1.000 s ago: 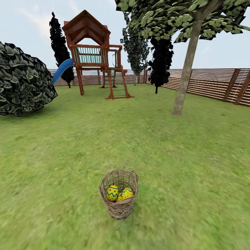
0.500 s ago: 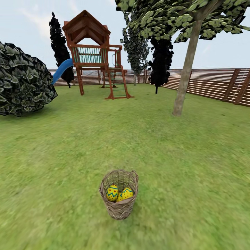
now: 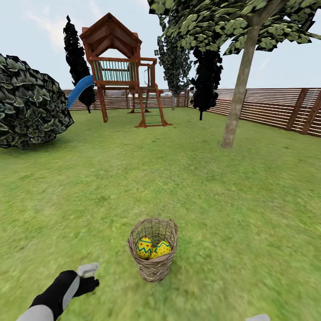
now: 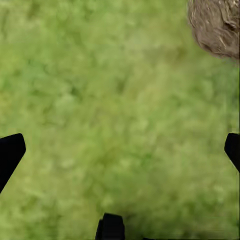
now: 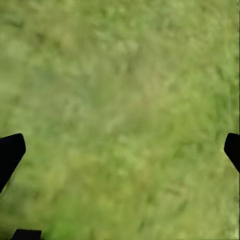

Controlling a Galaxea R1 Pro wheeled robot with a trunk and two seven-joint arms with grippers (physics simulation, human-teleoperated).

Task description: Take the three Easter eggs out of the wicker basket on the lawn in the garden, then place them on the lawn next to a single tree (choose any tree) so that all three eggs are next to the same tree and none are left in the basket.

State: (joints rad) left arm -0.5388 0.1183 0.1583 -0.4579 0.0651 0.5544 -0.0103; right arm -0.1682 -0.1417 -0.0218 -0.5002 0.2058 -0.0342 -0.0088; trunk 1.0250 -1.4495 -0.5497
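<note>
Standing upright on the lawn (image 3: 209,187), the basket (image 3: 153,263) is being taken as the reference point. Three eggs (image 3: 144,247) are being seen inside it, the third partly hidden, low between the other two. The left gripper (image 3: 89,278) is being held low over the grass just beside the basket, apart from it. In the left wrist view its fingers (image 4: 11,152) are being shown spread wide over bare grass, nothing gripped, with the basket wall (image 4: 217,25) off to one side. The right gripper (image 5: 120,150) is likewise being shown wide open and empty over grass. The tree (image 3: 238,89) is being seen well beyond the basket.
</note>
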